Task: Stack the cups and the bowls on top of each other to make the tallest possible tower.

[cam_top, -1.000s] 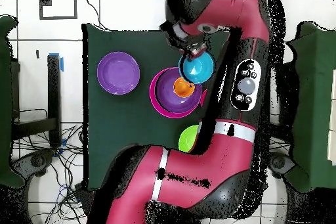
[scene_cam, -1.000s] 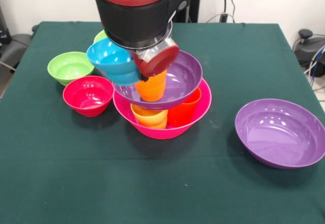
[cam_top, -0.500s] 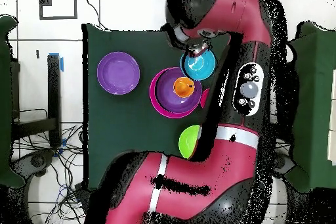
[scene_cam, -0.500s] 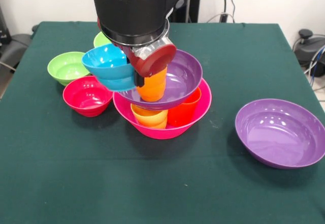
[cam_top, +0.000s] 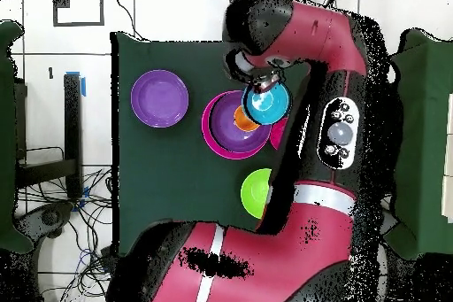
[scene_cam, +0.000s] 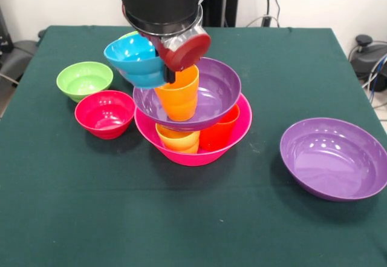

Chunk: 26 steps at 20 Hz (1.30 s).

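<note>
Front view: end effector grips blue bowl (tilted) beside orange cup.

Dark green tablecloth over table; cables on tiled floor.

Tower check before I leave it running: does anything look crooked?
Yes. The purple bowl on the tower tilts, resting unevenly on cups in the hot-pink bowl.

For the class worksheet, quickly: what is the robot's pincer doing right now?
Pincer: closed on the blue bowl, held up beside the orange cup.
</note>
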### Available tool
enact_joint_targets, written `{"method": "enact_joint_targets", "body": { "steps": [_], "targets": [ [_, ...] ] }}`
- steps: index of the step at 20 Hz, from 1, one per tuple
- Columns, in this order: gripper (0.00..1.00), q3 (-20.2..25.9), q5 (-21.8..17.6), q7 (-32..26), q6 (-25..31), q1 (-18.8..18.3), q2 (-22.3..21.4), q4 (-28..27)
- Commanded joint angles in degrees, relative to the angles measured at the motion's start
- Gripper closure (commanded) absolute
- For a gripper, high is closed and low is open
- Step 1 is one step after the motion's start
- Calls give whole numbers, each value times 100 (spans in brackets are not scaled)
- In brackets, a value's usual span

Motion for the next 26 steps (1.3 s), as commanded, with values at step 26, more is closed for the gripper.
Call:
{"method": "enact_joint_targets", "body": {
  "steps": [26],
  "targets": [
    [100, 730, 144, -278, -2459, 33, -968, 3078]
  ]
}}
